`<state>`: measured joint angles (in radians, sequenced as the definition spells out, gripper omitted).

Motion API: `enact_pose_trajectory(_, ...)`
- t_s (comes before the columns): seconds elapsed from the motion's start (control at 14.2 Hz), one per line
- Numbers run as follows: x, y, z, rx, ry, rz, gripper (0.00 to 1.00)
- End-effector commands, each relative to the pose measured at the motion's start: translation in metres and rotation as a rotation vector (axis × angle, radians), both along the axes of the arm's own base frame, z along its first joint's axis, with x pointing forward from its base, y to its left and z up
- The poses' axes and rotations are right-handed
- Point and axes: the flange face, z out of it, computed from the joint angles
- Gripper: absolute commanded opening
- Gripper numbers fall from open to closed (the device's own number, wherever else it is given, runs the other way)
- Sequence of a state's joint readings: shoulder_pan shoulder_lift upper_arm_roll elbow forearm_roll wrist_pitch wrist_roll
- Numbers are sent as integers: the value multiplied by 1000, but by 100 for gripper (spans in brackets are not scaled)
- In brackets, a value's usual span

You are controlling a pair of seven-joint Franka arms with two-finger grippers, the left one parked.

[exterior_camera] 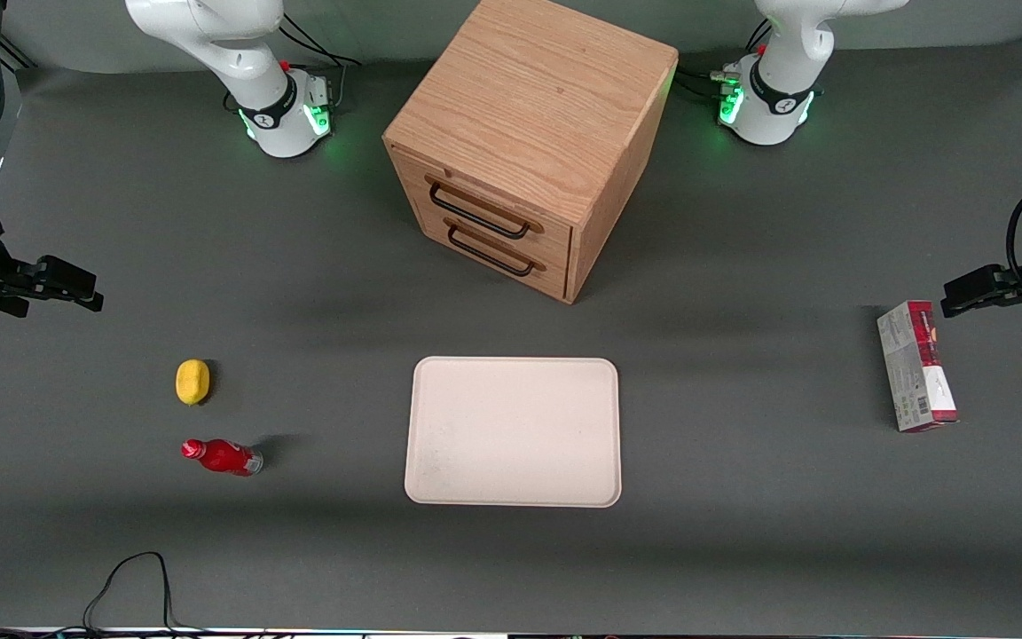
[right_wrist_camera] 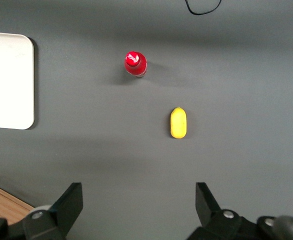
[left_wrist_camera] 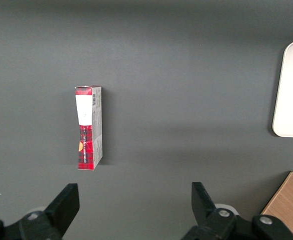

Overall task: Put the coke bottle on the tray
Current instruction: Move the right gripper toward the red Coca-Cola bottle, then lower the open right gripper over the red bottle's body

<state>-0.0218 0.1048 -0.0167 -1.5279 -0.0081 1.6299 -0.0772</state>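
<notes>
The coke bottle [exterior_camera: 223, 456] is small and red with a red cap. It lies on the grey table toward the working arm's end, beside the tray and apart from it. It also shows in the right wrist view [right_wrist_camera: 135, 64]. The tray [exterior_camera: 514, 431] is cream-white, flat and bare, lying in front of the cabinet; its edge shows in the right wrist view [right_wrist_camera: 9, 80]. My right gripper [exterior_camera: 85, 288] hangs above the table, farther from the front camera than the bottle. Its jaws [right_wrist_camera: 139, 192] are wide open with nothing between them.
A yellow lemon [exterior_camera: 192, 382] lies between the gripper and the bottle [right_wrist_camera: 178, 123]. The wooden two-drawer cabinet [exterior_camera: 529, 133] stands mid-table. A red-and-grey carton [exterior_camera: 915, 366] lies toward the parked arm's end. A black cable [exterior_camera: 129, 586] loops at the table's near edge.
</notes>
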Motion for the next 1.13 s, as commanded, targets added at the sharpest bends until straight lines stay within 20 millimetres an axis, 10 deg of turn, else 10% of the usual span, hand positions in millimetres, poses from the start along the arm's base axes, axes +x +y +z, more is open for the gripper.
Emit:
enact_pose_trajectory(0.0, 21, -1, 7, 0, -21, -14, 100)
enact_pose_trajectory(0.42, 99, 9, -12, 10, -25, 8, 100)
enact_pose_trajectory(1.06, 125, 29, -88, 15, 44, 37, 100)
